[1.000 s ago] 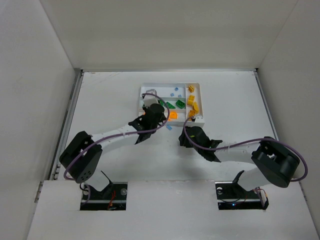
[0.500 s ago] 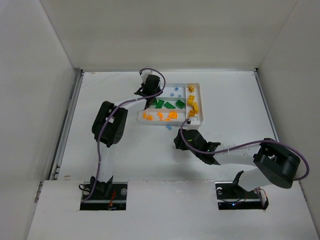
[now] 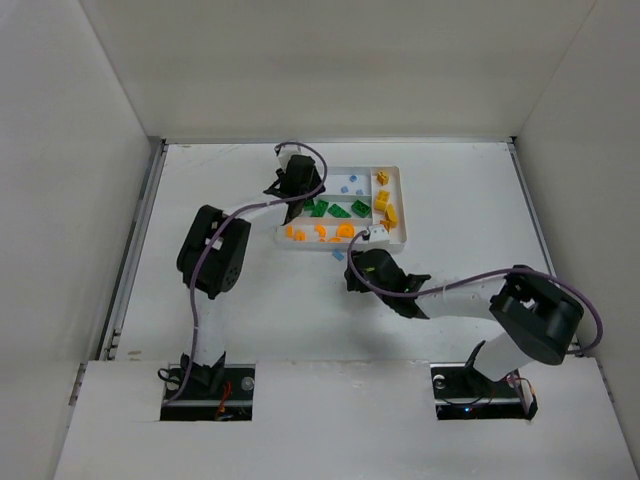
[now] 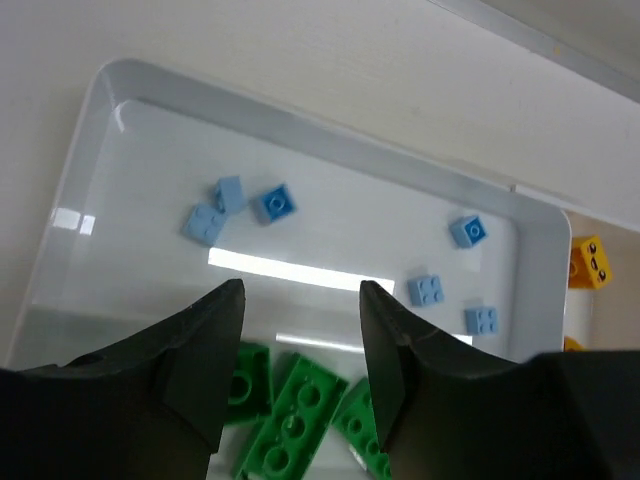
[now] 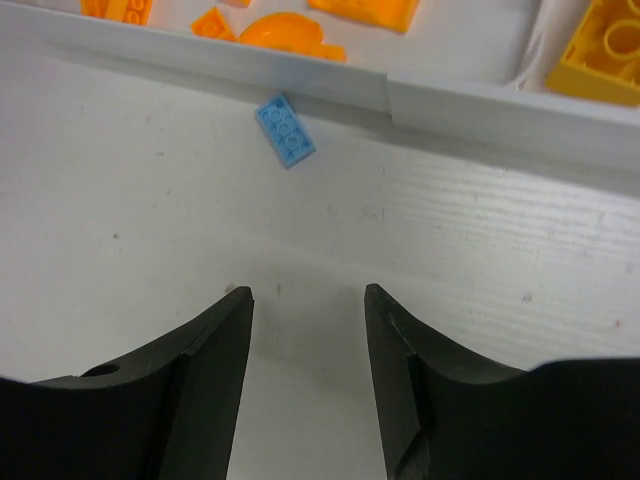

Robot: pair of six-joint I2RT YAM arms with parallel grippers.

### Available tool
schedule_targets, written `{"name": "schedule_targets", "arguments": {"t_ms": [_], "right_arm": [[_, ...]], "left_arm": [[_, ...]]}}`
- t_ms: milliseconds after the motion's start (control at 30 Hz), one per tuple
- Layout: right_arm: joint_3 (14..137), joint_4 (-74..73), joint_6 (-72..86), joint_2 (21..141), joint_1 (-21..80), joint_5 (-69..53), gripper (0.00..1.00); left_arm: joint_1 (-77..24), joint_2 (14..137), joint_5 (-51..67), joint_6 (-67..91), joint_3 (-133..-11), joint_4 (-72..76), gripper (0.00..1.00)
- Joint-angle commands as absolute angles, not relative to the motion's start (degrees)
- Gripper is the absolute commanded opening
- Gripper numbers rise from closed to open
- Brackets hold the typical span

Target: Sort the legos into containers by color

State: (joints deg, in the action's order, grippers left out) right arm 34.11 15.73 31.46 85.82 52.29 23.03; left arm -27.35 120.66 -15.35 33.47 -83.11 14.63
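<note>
The white tray (image 3: pixel 406 205) holds the sorted legos: light blue ones (image 3: pixel 350 185) in the far slot, green (image 3: pixel 335 209) in the middle, orange (image 3: pixel 320 232) in the near slot, yellow (image 3: pixel 383 205) in the end slot. My left gripper (image 3: pixel 297 182) hovers open over the tray's left end. In the left wrist view it (image 4: pixel 300 300) stands above the green plates (image 4: pixel 290 415), with several light blue legos (image 4: pixel 273 203) beyond. One light blue lego (image 5: pixel 285 130) lies on the table against the tray's near wall (image 5: pixel 150 55). My right gripper (image 5: pixel 305 300) is open just short of it, holding nothing.
The tray sits at the back centre of a white table with walls on three sides. A yellow brick (image 5: pixel 605 50) shows in the end slot at the right of the right wrist view. Purple cables loop over both arms.
My left arm has swung from the tray's near side to its far left end and has opened its jaws. The right gripper has crept left toward the loose blue lego and widened slightly.
</note>
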Motion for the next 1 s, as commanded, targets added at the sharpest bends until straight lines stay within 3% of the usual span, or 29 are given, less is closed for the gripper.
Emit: {"name": "schedule_targets", "arguments": {"t_ms": [0, 200, 433, 800, 967], "right_arm": [[39.3, 16.2, 24.1, 89.0, 51.2, 22.6, 0.54], [45.0, 15.6, 19.9, 95.0, 46.8, 19.9, 0.55], [47.7, 15.6, 16.6, 99.0, 45.0, 16.0, 0.54], [52.6, 15.5, 15.4, 105.6, 44.3, 12.2, 0.53], [53.6, 14.9, 15.3, 107.0, 44.5, 12.8, 0.44]], "left_arm": [[-28.2, 106.5, -15.8, 35.6, -73.5, 21.1, 0.47], [-27.8, 89.8, -17.6, 41.3, -50.0, 29.3, 0.45], [-25.6, 72.6, -19.7, 41.5, -31.7, 30.5, 0.45], [-24.6, 67.5, -19.2, 42.1, -22.8, 35.4, 0.46], [-23.8, 66.2, -18.9, 42.2, -20.8, 35.9, 0.46]]}}
